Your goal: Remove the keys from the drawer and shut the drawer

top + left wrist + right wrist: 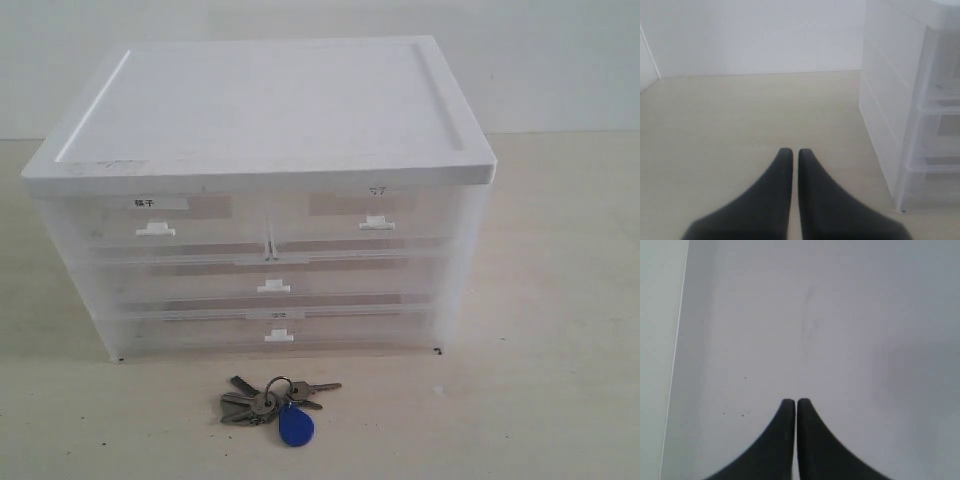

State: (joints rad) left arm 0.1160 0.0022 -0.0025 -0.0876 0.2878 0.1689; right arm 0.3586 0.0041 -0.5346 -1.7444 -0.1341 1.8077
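The keys, grey metal on a ring with a blue teardrop fob, lie on the pale table just in front of the cabinet. The drawer, translucent, half-width, with a faint short label and a white tab handle, sits top right in the cabinet and is pushed in flush. Neither gripper shows in the exterior view. My left gripper is shut and empty above bare table, with the cabinet's side wall beside it. My right gripper is shut and empty, facing a plain white surface.
The white-topped plastic cabinet also holds a top-left half-width drawer with a bolder label and two full-width drawers below, all pushed in. A white wall stands behind the cabinet.
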